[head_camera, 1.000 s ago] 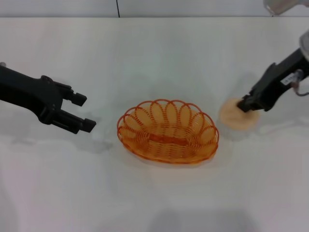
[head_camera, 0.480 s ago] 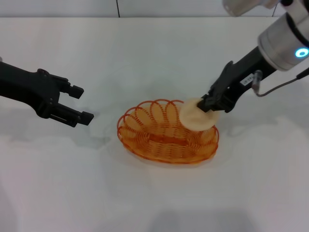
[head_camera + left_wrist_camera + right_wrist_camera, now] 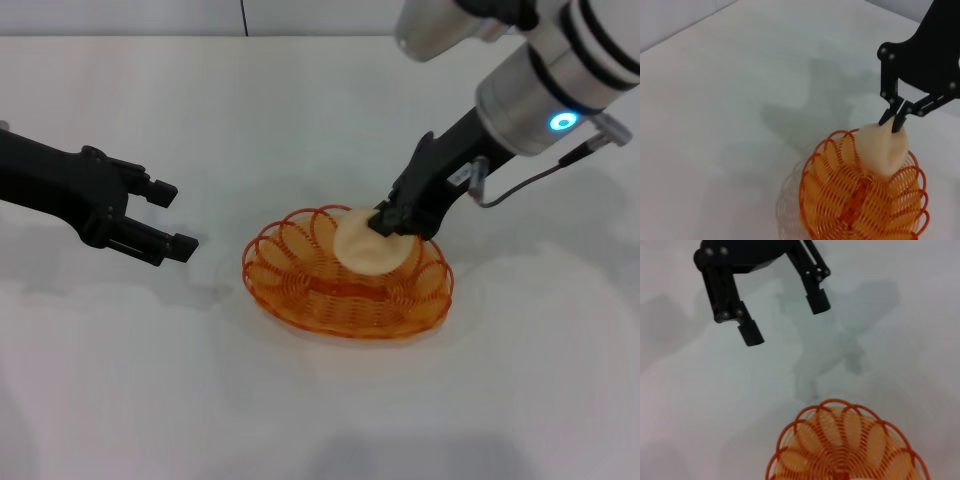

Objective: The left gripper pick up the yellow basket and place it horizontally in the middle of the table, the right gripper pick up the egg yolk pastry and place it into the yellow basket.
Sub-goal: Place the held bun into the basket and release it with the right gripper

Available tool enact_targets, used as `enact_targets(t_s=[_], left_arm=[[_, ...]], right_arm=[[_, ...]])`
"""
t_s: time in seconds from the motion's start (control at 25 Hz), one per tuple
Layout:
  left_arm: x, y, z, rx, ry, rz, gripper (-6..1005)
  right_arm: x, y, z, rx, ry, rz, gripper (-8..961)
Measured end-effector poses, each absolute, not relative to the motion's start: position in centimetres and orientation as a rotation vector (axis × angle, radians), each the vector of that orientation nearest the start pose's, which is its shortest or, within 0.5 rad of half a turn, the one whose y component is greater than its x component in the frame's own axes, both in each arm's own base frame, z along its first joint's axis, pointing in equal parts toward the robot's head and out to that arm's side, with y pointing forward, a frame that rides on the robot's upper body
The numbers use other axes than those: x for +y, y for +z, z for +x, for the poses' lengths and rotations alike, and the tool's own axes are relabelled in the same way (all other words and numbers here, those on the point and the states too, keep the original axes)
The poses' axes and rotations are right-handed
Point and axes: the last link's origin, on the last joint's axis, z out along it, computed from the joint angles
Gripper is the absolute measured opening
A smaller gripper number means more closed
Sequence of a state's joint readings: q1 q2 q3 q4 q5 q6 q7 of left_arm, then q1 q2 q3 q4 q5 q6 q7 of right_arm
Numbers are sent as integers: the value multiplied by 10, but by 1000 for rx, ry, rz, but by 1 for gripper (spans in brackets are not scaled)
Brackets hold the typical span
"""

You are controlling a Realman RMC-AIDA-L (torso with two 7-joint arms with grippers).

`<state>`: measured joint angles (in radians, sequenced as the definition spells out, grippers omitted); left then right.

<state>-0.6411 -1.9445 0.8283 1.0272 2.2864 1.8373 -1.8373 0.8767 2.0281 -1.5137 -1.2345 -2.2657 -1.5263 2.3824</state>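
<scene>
White and smooth, the desk (image 3: 300, 420) fills nearly everything I can see, with a pale wall edge and one dark seam running along its far side. At its middle lies the yellow basket (image 3: 300, 285), long side across my view, its scalloped wire loops standing up all round and the bar along its base showing through. Over the basket's far right part hangs the egg yolk pastry (image 3: 368, 245) — a pale beige round, tilted, its lower edge down among the loops near the rim; whether it touches the wire I cannot tell. My right hand (image 3: 385, 224) has its two black fingers pinched shut on the pastry's upper edge, and the left wrist view shows the same pinch, the fingertips (image 3: 887, 118) meeting at the top of the bun. Behind that hand my right arm slopes up and away to the right, with a small white label, then the silver-white segment bearing a blue-lit ring. My left hand (image 3: 168, 218) sits low over the desk to the left of the basket, well clear of it — fingers spread apart, nothing between them, pointing toward the basket.
</scene>
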Motion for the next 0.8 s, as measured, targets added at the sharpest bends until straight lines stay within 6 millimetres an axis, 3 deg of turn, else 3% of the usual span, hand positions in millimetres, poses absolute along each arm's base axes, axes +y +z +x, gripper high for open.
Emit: enact_targets(t_s=[0.28, 0.8], left_arm=[[349, 76, -226, -679, -59, -2976, 861], [350, 76, -225, -683, -56, -2975, 861]], right_arm=[[365, -47, 71, 358, -359, -3013, 39], [365, -53, 71, 332, -361, -3010, 43]])
